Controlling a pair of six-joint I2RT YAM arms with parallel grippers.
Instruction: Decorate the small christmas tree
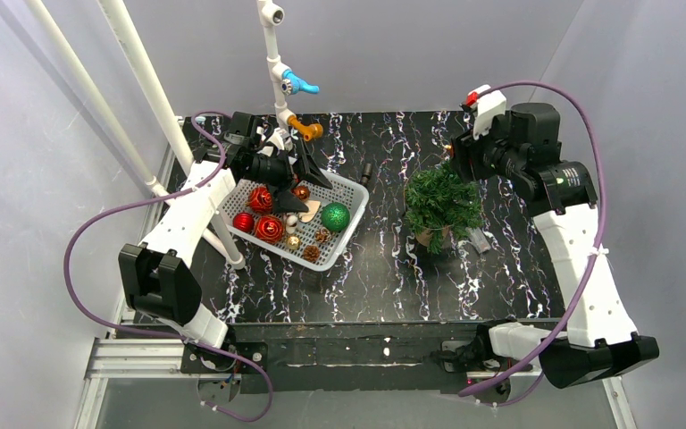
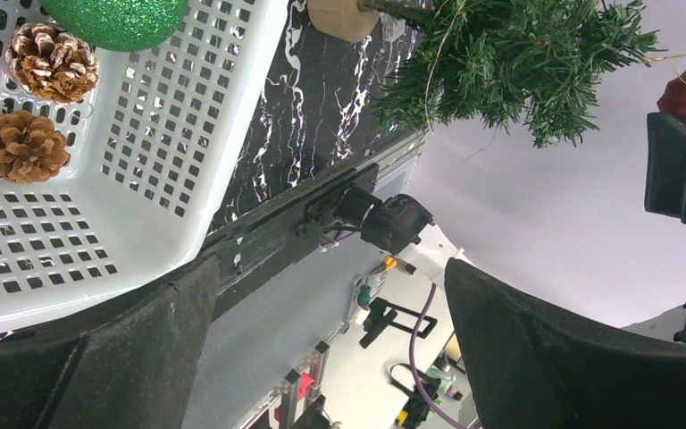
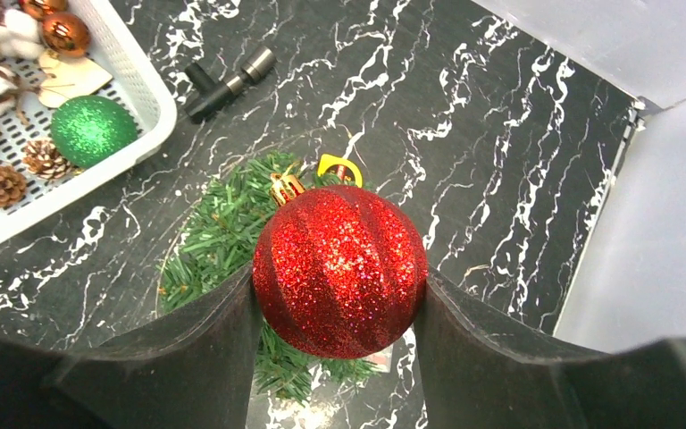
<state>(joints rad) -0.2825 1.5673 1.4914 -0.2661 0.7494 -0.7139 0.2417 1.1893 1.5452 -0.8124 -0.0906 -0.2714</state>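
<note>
The small christmas tree point(image 1: 442, 204) stands right of centre on the black marble table. It also shows in the right wrist view point(image 3: 219, 228) and the left wrist view point(image 2: 509, 54). My right gripper point(image 3: 339, 290) is shut on a red glitter ball point(image 3: 339, 268) with a gold cap and loop, held just above the tree's top; in the top view the gripper point(image 1: 458, 155) is at the tree's far edge. My left gripper point(image 1: 302, 186) hovers over the white basket point(image 1: 348, 192), and in its wrist view the left gripper point(image 2: 330, 268) is open and empty.
The basket holds red balls point(image 1: 268, 228), a green glitter ball point(image 1: 335, 216), pine cones point(image 2: 22, 147) and small gold and cotton pieces. A black pipe fitting point(image 3: 223, 80) lies behind the basket. A white pipe frame point(image 1: 277, 63) stands at the back left.
</note>
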